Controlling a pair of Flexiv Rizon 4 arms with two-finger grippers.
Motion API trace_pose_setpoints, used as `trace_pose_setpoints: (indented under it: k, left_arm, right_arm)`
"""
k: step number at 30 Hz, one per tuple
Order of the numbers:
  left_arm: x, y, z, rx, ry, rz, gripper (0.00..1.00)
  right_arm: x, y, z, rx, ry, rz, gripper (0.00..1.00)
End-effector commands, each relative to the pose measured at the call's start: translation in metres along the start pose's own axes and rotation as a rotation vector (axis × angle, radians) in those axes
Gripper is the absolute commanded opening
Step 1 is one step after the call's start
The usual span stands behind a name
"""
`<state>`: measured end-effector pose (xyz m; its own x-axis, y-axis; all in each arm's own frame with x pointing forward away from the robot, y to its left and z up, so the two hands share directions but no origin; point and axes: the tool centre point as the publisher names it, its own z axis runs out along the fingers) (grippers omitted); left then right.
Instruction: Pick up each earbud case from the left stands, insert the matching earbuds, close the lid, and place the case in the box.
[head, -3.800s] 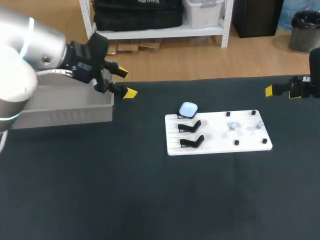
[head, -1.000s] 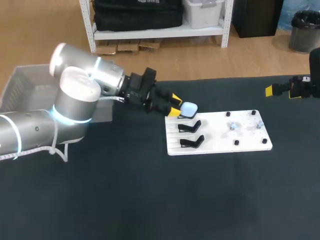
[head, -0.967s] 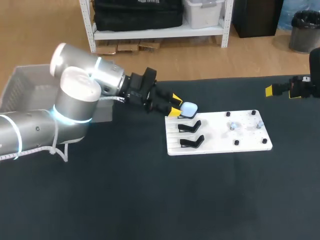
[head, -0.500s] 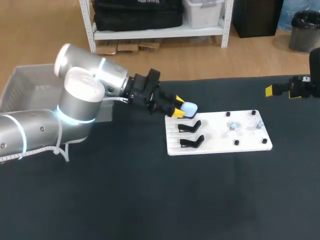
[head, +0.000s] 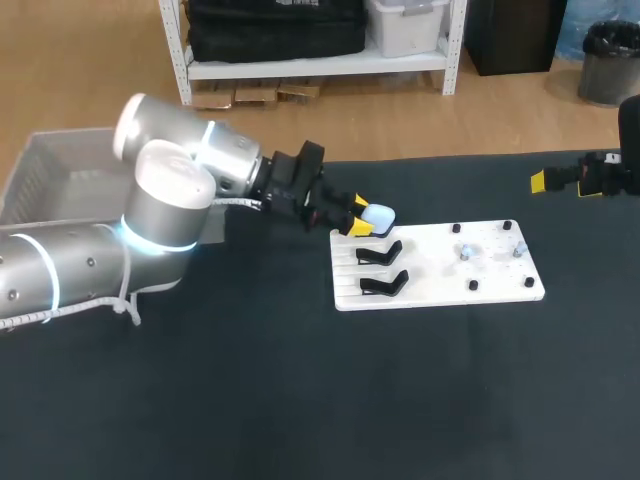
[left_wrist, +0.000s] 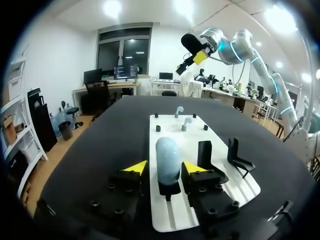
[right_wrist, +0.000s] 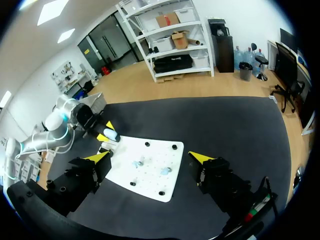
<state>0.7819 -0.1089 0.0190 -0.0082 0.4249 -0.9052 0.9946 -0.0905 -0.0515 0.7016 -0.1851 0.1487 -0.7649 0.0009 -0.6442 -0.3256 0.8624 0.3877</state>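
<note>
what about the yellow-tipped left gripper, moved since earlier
Yes, the left gripper went from the grey bin rightward to the white board, astride the pale blue earbud case.

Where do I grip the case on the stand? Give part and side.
Grip the earbud case by its two long sides, coming level from the box side: it stands upright on its stand, the left gripper flanking it with open fingers.

You have a bench (head: 250, 400) with a dark, matte top that fills most of the head view. On it, right of the middle, lies a flat white board (head: 430, 272), its long side running across the bench. Four small black pegs (head: 474, 285) stand on the board's right part, set in a rough rectangle. Thin grooves (head: 343, 264) run along its left part.
</note>
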Motion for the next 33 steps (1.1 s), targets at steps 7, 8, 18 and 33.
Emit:
trace_pose_setpoints:
  k: [7, 8, 18, 33]
  left_arm:
    - [0.0016, -0.0041, 0.003, -0.004, -0.005, 0.0, 0.42]
    - [0.0016, -0.0041, 0.0032, -0.006, -0.006, -0.002, 0.42]
    - [0.0002, -0.0019, 0.0034, -0.021, -0.016, -0.004, 0.41]
    - [0.0027, -0.0043, 0.002, -0.026, -0.028, -0.013, 0.0]
  right_arm:
    - [0.0, 0.0001, 0.0005, 0.002, 0.001, 0.0, 1.0]
    - [0.0, 0.0001, 0.0005, 0.002, 0.001, 0.0, 1.0]
    - [0.0, 0.0001, 0.0005, 0.002, 0.001, 0.0, 1.0]
    - [0.0, 0.0001, 0.0005, 0.002, 0.001, 0.0, 1.0]
